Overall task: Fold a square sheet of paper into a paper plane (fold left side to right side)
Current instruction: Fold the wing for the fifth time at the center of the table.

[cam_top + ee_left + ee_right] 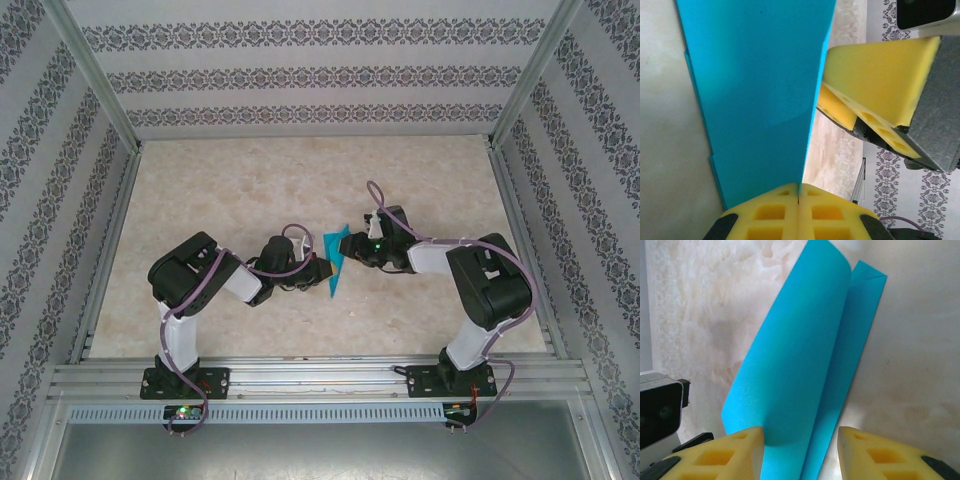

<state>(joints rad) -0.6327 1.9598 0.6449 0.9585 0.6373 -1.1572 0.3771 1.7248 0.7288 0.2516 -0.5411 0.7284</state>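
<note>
paper: middle of the table, part-folded, lying between my two pincers
left pincer: clamped shut on the paper's edge
right pincer: jaws apart, straddling the curled flap, no contact I can see
long axis: runs straight ahead from right pincer

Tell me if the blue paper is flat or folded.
Folded: the paper has one layer curling over another; the left gripper pinches it.
</note>
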